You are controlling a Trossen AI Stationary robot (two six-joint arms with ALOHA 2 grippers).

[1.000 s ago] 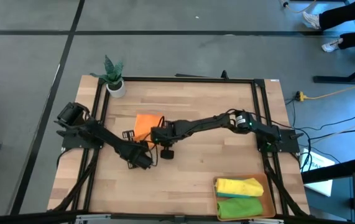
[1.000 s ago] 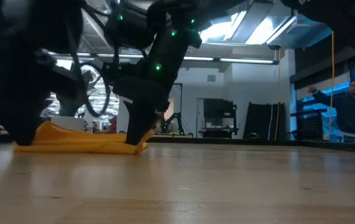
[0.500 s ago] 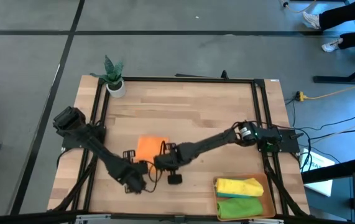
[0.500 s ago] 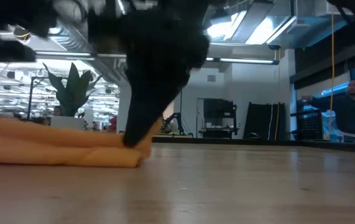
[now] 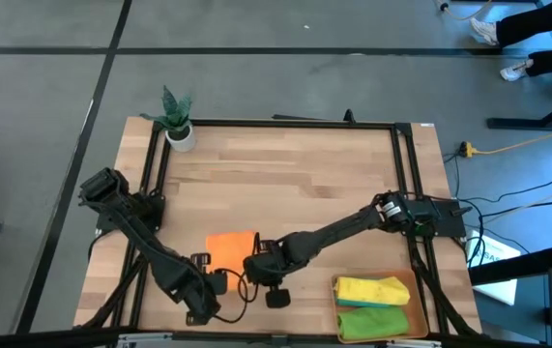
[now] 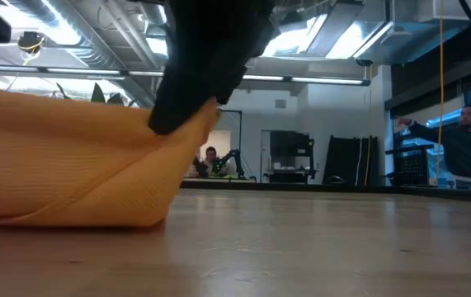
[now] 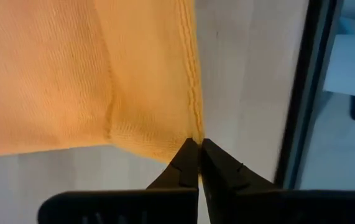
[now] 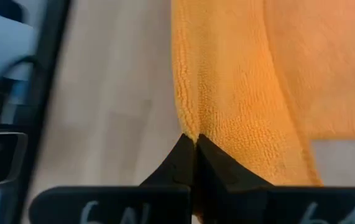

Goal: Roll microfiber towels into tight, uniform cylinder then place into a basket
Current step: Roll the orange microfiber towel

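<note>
Both arms pinch the orange towel (image 5: 232,246) at adjacent corners, probably to drag it flat toward the table's (image 5: 305,184) near edge before rolling. Left end effector (image 7: 196,157): pressed together on one corner hem. Right end effector (image 8: 194,151): pressed together on the other corner. The towel lies low on the table, near-centre left; the yellow towel (image 5: 372,289) and green towel (image 5: 372,320) sit rolled in the basket (image 5: 418,309).

Versus a second ago: the towel and both arms have moved nearer the front edge; the cloth now fills the left of the low view.
</note>
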